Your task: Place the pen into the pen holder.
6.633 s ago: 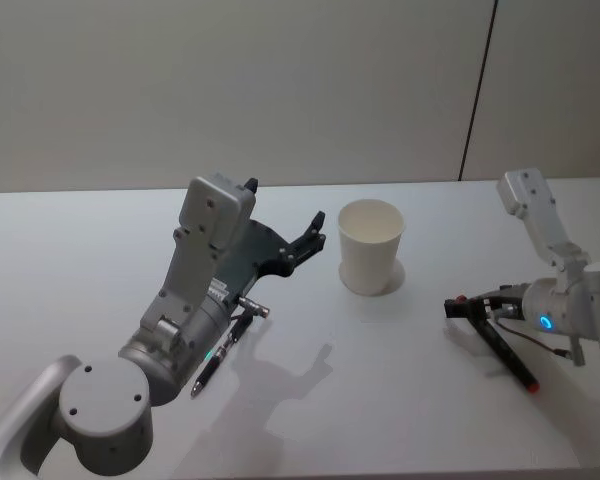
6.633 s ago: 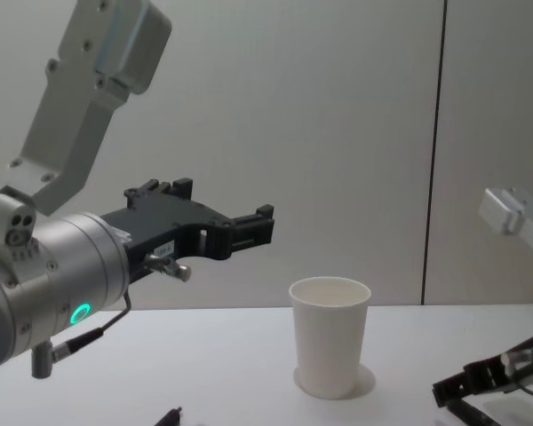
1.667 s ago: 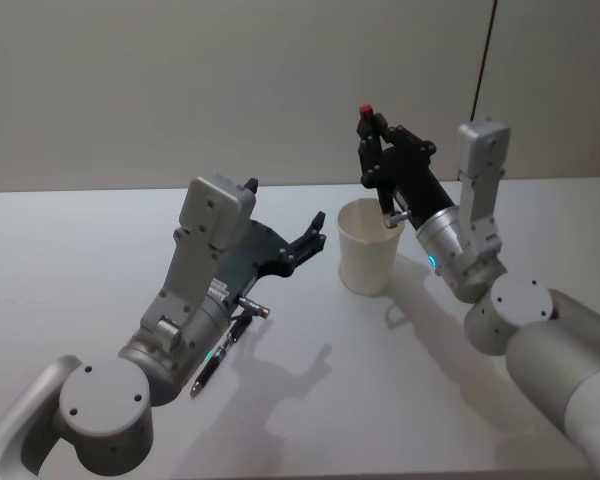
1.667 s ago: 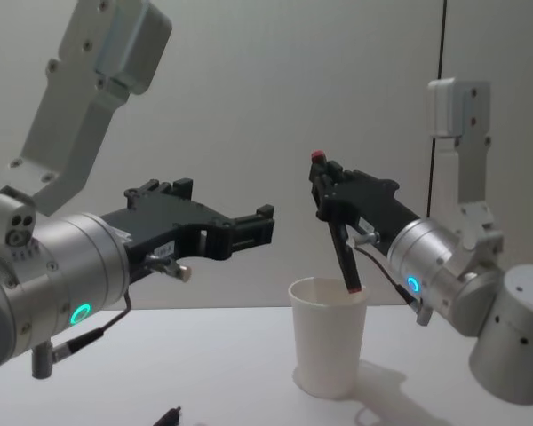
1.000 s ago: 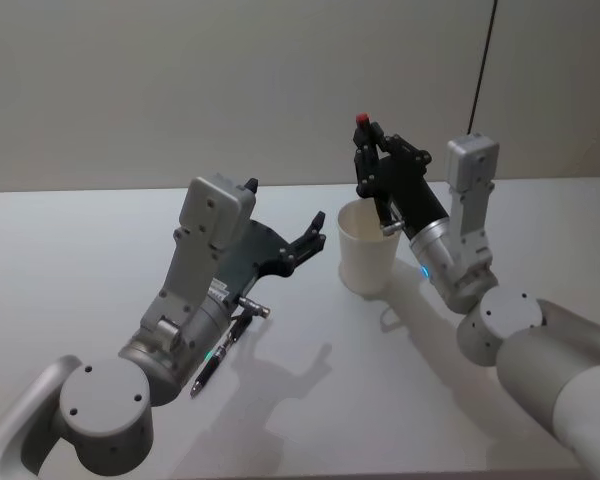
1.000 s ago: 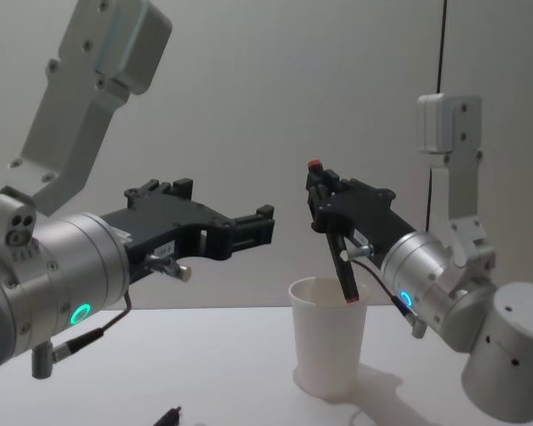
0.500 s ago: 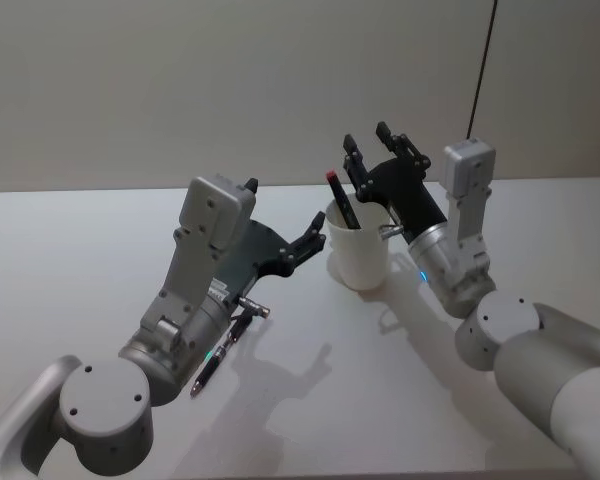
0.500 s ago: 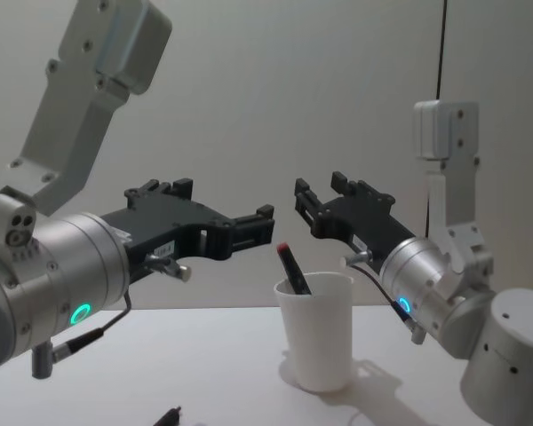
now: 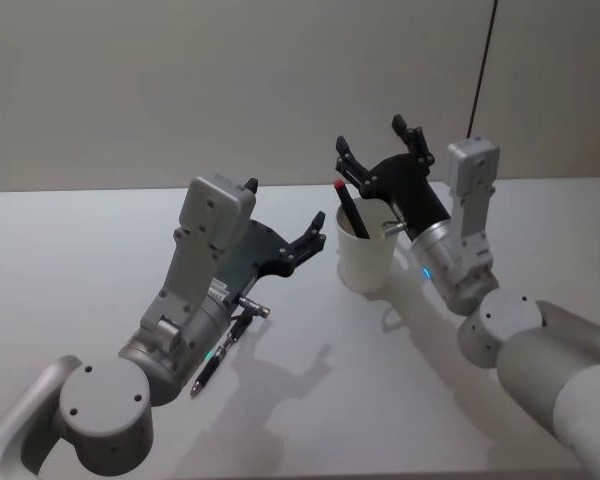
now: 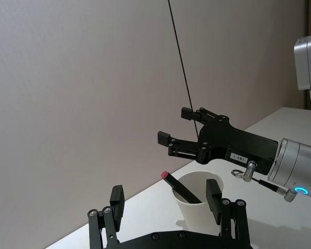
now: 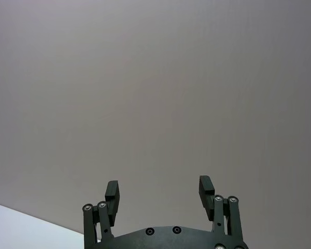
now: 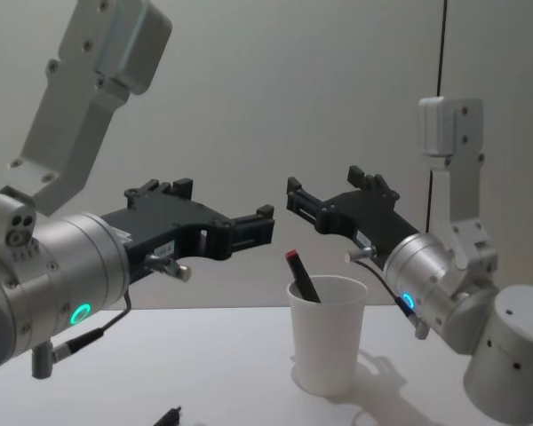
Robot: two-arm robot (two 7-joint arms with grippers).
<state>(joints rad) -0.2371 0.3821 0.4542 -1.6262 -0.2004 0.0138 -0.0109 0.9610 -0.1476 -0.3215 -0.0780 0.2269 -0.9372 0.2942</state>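
Observation:
The pen holder, a white paper cup (image 9: 368, 255) (image 12: 328, 342) (image 10: 201, 213), stands upright on the table. The pen (image 9: 350, 208) (image 12: 301, 275) (image 10: 180, 188), black with a red tip, leans inside it with its top sticking out over the rim. My right gripper (image 9: 374, 148) (image 12: 324, 183) (image 10: 174, 125) (image 11: 159, 187) hovers just above the cup, open and holding nothing. To the cup's left my left gripper (image 9: 285, 203) (image 12: 224, 206) (image 10: 165, 195) hangs open in the air, pointing at the cup.
A second dark pen (image 9: 216, 358) (image 12: 167, 417) lies on the white table (image 9: 70, 250) beneath my left arm. A plain wall with a dark vertical seam (image 9: 480, 80) rises behind the table.
My right gripper has opened and let go of the pen, which now rests in the cup. Since half a second ago the gripper has lifted slightly and the cup has shifted a little right.

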